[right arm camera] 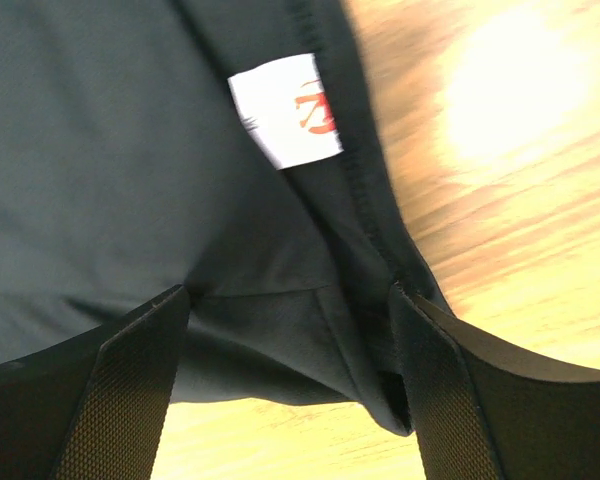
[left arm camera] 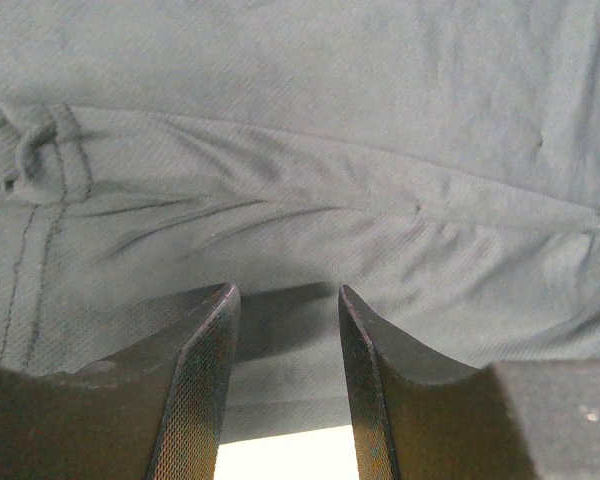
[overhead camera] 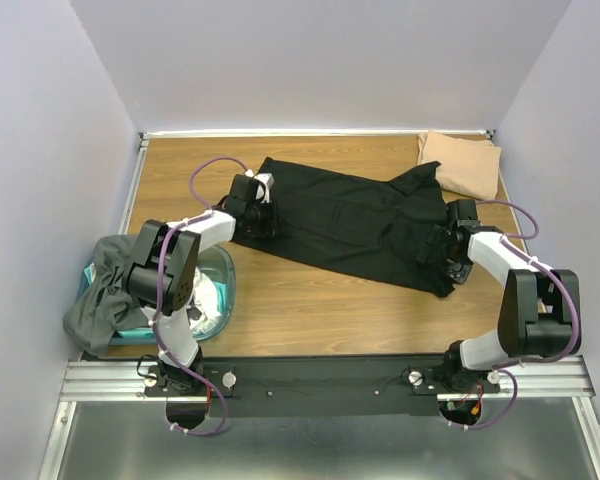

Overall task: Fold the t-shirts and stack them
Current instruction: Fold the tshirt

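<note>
Black t-shirt point(overhead camera: 350, 225) lies spread, long axis left-to-right, slightly slanted.

**Even light above, glare below**

The overhead view is bright and sharp. In the right wrist view, the table point(right arm camera: 500, 110) right of the black t-shirt point(right arm camera: 110, 150) burns out in blurred glare. The left wrist view is dim and washed grey.

The spread t-shirt point(overhead camera: 350, 225) was black, its label point(right arm camera: 285, 110) white with red print. The folded t-shirt point(overhead camera: 460, 163) was tan, the bench point(overhead camera: 310, 300) wood-brown.
</note>
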You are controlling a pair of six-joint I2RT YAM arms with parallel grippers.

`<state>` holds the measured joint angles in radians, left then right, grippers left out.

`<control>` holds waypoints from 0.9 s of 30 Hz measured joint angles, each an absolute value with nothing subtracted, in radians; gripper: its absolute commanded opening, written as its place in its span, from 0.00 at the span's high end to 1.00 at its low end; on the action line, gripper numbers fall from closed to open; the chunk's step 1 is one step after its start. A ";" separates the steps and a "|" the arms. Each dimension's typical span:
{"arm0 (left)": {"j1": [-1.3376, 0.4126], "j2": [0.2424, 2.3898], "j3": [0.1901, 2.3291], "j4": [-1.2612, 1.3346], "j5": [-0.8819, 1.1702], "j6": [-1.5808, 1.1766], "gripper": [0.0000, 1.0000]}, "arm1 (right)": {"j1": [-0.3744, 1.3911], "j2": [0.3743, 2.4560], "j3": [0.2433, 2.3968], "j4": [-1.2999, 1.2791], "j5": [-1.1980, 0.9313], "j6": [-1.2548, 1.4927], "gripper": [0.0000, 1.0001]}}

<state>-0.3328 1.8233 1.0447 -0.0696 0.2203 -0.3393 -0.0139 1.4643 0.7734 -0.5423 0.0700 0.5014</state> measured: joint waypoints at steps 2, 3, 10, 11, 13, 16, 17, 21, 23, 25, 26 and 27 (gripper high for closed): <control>-0.333 1.812 1.027 -0.059 0.220 -0.340 0.47 | -0.025 1.479 0.786 -0.558 0.087 0.519 0.06; -0.333 1.804 1.018 -0.056 0.220 -0.340 0.47 | -0.028 1.486 0.794 -0.568 0.095 0.528 0.04; -0.333 1.749 0.948 -0.051 0.234 -0.346 0.47 | -0.078 1.496 0.804 -0.638 0.141 0.574 0.00; -0.333 1.735 0.932 -0.051 0.240 -0.350 0.47 | -0.093 1.496 0.807 -0.656 0.141 0.576 0.00; -0.333 1.701 0.895 -0.053 0.247 -0.360 0.47 | -0.109 1.496 0.813 -0.682 0.146 0.575 0.00; -0.333 1.655 0.857 -0.080 0.252 -0.370 0.47 | -0.118 1.491 0.834 -0.735 0.169 0.567 0.01; -0.333 1.643 0.852 -0.100 0.255 -0.372 0.47 | -0.118 1.488 0.844 -0.753 0.174 0.564 0.01; -0.333 1.616 0.883 -0.170 0.260 -0.375 0.46 | -0.120 1.446 0.957 -0.810 0.169 0.525 0.03; -0.333 1.618 0.937 -0.194 0.263 -0.374 0.46 | -0.120 1.433 1.021 -0.804 0.155 0.510 0.05; -0.333 1.632 1.006 -0.203 0.267 -0.371 0.46 | -0.120 1.433 1.079 -0.773 0.112 0.490 0.05; -0.333 1.649 1.054 -0.199 0.271 -0.369 0.46 | -0.120 1.436 1.092 -0.757 0.098 0.483 0.06; -0.333 1.664 1.079 -0.191 0.275 -0.368 0.46 | -0.119 1.443 1.099 -0.729 0.064 0.476 0.06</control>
<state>-0.3328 1.6638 1.0790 -0.1913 0.2749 -0.3679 -0.1188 1.4425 1.0992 -0.7288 0.0643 0.4759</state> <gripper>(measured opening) 0.534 0.952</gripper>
